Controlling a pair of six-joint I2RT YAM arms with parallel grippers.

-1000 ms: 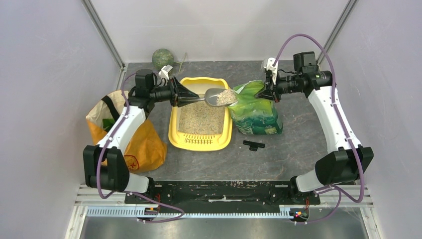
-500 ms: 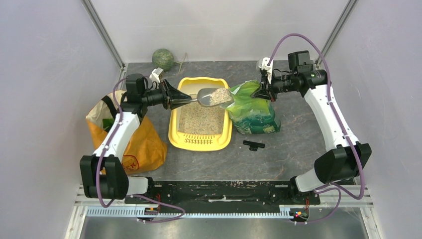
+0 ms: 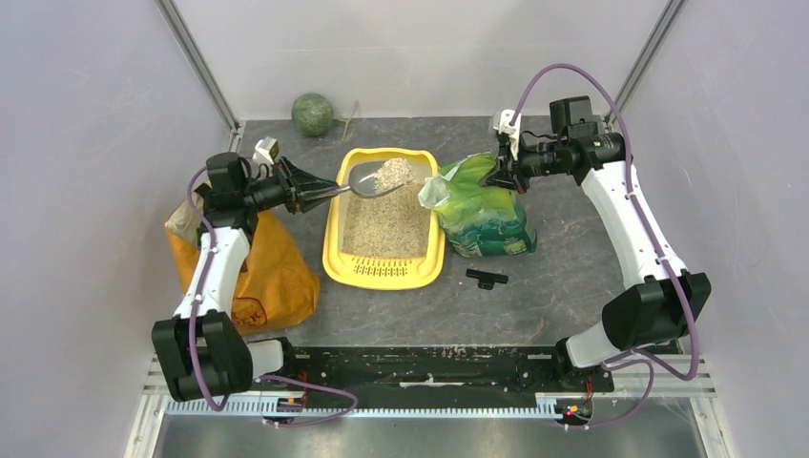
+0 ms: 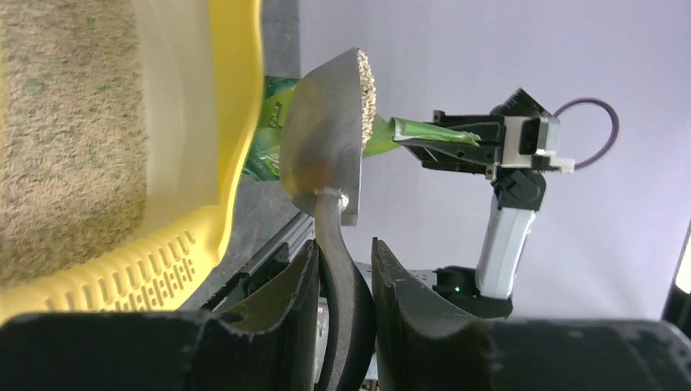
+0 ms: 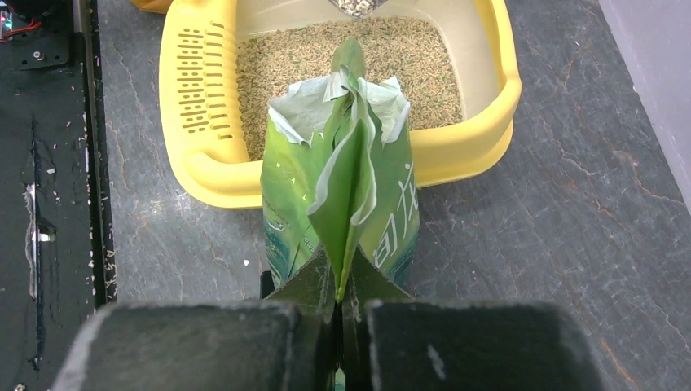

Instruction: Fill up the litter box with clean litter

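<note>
Overhead and wrist views of a two-arm litter-filling station. The litter box (image 3: pixel 383 278) lies on the table (image 3: pixel 572 267) at its middle, somewhat toward the far edge, with the slotted grille end facing the near edge. Clean litter (image 3: pixel 386 227) covers the floor of the box in a shallow beige layer. The left gripper (image 3: pixel 320 191) reaches in from the left edge. Its jaws are drawn partway in and clamp the handle of a metal scoop (image 3: pixel 364 181), as the left wrist view confirms (image 4: pixel 342 281). The scoop bowl hangs above the far end of the box and carries a heap of the same granules. The right gripper (image 3: pixel 496 176) is fully closed and pinches the folded top edge of a green bag (image 3: pixel 488 218); the bag stands upright just beside the right rim of the box, with its mouth gaping toward the box (image 5: pixel 341 314). An orange bag (image 3: pixel 272 272) sits at the left edge under the left arm. A green ball (image 3: pixel 312 113) rests by the far edge, near the far left corner. A small black piece (image 3: pixel 487 278) lies on the table near the near right corner of the box.
</note>
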